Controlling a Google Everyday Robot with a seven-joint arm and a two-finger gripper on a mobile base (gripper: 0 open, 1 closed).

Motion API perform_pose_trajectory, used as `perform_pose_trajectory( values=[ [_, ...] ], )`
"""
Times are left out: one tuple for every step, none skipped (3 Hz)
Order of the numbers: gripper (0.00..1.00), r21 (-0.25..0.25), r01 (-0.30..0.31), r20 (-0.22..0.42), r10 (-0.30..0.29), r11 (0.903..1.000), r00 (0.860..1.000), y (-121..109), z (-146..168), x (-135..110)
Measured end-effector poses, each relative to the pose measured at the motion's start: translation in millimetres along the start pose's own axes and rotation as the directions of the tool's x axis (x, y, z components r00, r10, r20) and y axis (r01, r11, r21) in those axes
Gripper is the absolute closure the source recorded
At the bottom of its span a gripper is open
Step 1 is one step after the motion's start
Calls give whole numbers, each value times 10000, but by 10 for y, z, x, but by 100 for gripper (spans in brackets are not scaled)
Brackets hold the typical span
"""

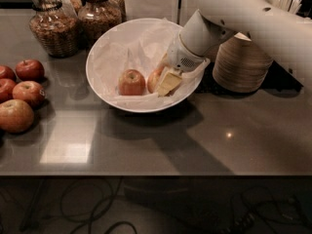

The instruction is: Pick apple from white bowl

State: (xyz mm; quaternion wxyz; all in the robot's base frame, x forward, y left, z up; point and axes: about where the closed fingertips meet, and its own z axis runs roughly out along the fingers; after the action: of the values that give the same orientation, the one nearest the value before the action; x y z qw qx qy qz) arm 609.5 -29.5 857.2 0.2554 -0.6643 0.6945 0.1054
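Note:
The wide white bowl [105,57] with crumpled white paper lining stands at the back middle of the grey counter. Two small apples lie in it. The right apple [154,80], orange-red, is partly hidden behind my gripper [167,82], which reaches down into the bowl from the upper right and sits against that apple's right side. The left apple [131,82], red-orange with a paler top, lies free about one apple-width to the left, untouched.
Several darker red apples [22,94] lie on the counter at the left edge. Two glass jars [51,26] stand behind the bowl at the left. A stack of tan disposable bowls [241,65] stands right of the bowl, under my arm.

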Motion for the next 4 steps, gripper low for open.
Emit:
perform_pose_trajectory(
  values=[
    [91,-1,0,0,0,10000,10000,0,0,0],
    [100,-1,0,0,0,10000,10000,0,1,0],
    [100,-1,0,3,0,10000,10000,0,0,0],
    [100,17,-50,515,49,10000,9987,13,-76,-45]
  ],
)
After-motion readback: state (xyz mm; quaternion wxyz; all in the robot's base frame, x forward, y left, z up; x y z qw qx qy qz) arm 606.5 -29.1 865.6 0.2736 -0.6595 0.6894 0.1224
